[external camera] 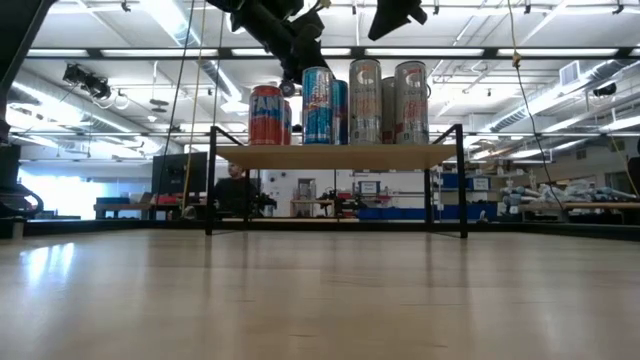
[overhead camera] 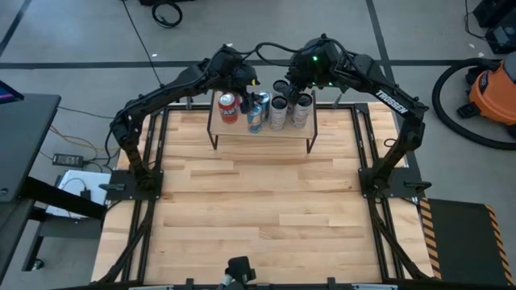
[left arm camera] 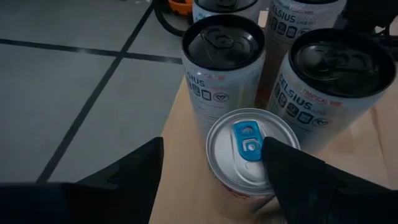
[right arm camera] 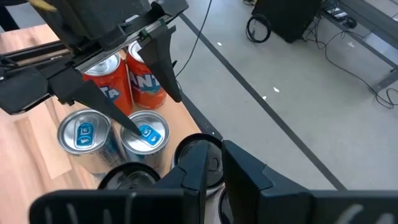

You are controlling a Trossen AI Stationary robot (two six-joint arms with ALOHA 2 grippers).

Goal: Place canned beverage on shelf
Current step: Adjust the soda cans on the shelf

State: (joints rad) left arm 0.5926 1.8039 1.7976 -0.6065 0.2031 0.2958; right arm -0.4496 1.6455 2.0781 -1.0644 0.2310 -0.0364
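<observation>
Hovering over the shelf (overhead camera: 262,129) at the worktop's (overhead camera: 258,209) far edge, both arms crowd the can cluster. Left gripper (left arm camera: 211,168) sits above a blue-tab can (left arm camera: 252,146), jaws spread wide to either side of its lid, one finger (left arm camera: 292,162) touching the rim, the other clear of it; nothing gripped. Same can in the right wrist view (right arm camera: 144,138) shows the left fingers straddling it. That can stands near the shelf's back edge, bare board beside it, floor just beyond.

Right gripper (right arm camera: 214,165) hangs over the dark-lid cans (overhead camera: 290,109) on the shelf's right half; jaws look nearly closed with a thin gap, holding nothing.

Shelf load: red cans (overhead camera: 228,106) at the left end, blue cans (overhead camera: 256,113) in the middle, silver-white cans right, all upright and packed touching or just beside each other. Low view has the row (external camera: 340,100) taking the middle of the board, with free strips at both ends by the legs.

Worktop in front of the shelf is open wood all the way to the near edge. Left arm comes in from the left side, right arm from the right.
</observation>
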